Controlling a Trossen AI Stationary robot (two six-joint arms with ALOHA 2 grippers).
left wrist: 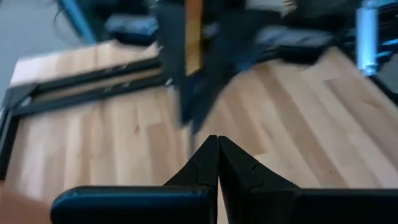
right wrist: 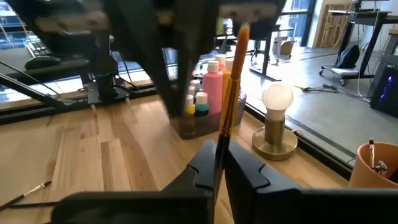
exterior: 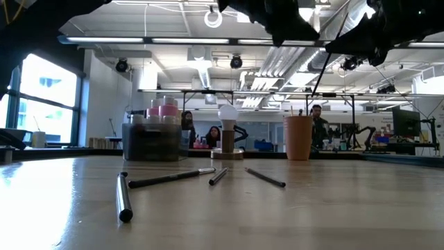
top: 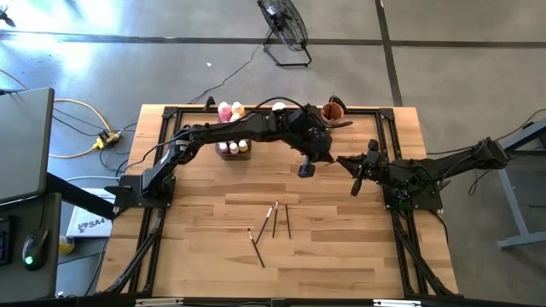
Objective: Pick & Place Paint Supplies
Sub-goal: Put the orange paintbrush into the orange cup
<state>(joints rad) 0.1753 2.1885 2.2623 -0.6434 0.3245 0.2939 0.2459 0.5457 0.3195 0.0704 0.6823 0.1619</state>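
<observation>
Right end effector (right wrist: 219, 163) pinches an upright paintbrush (right wrist: 234, 81); left end effector (left wrist: 217, 163) pressed together.

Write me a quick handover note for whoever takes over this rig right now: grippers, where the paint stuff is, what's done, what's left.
Left gripper: shut, empty, raised over the table's far middle.
Right gripper: shut on a paintbrush, lifted above the table, right of centre.
Paint bottles: grouped in the tray at the far side, pink one among them.
Orange cup: far side, right of the white ball on a base; something thin stands in it.
Done: one brush picked up.
Left: place the held brush; four loose brushes lie mid-table.
</observation>
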